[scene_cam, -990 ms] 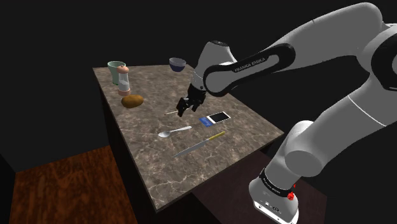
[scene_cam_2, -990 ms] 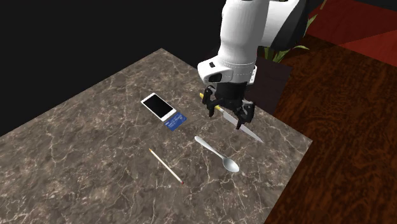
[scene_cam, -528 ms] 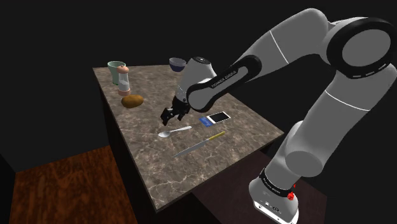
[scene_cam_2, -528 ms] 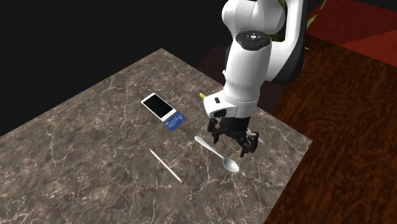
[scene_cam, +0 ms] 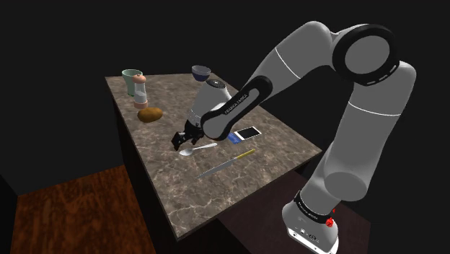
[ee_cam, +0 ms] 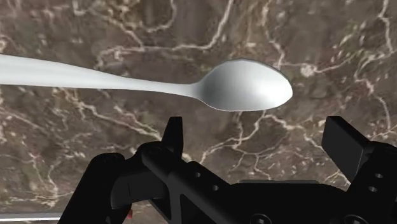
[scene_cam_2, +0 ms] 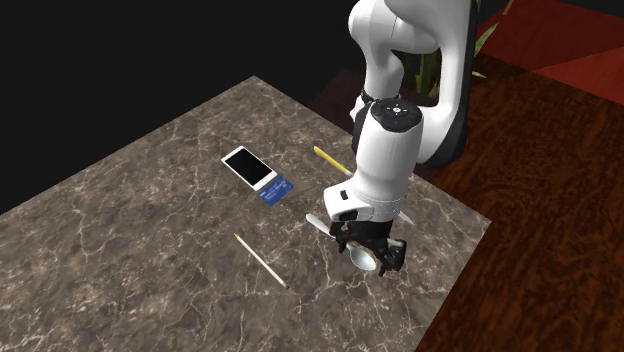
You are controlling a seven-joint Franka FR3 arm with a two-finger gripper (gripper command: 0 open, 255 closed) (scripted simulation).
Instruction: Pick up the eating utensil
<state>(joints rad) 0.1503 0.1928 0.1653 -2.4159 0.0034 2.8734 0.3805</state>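
Note:
A silver spoon (scene_cam: pixel 198 149) lies flat on the marble table (scene_cam: pixel 238 180), its bowl toward the shoulder view's left. My black gripper (scene_cam: pixel 179 141) hangs low right over the spoon's bowl (scene_cam_2: pixel 366 260), fingers open. In the wrist view the spoon (ee_cam: pixel 245 86) lies just beyond the fingertips (ee_cam: pixel 173 135), which stand wide apart and touch nothing. In the second exterior view the gripper (scene_cam_2: pixel 375 255) covers part of the bowl, and the spoon's handle (scene_cam_2: pixel 318 221) points back toward the blue card.
A yellow-handled knife (scene_cam: pixel 225 163) lies near the spoon. A white phone (scene_cam_2: pixel 248 165), a blue card (scene_cam_2: pixel 276 190) and a pencil (scene_cam_2: pixel 260 260) lie nearby. A brown lump (scene_cam: pixel 150 115), shaker (scene_cam: pixel 141 90), cup (scene_cam: pixel 130 79) and bowl (scene_cam: pixel 200 72) stand at the far end. The table edge (scene_cam_2: pixel 455 260) is close.
The gripper has travelled from above the knife to over the spoon's bowl and come down close to the table. The fingers stay open. The spoon has not moved.

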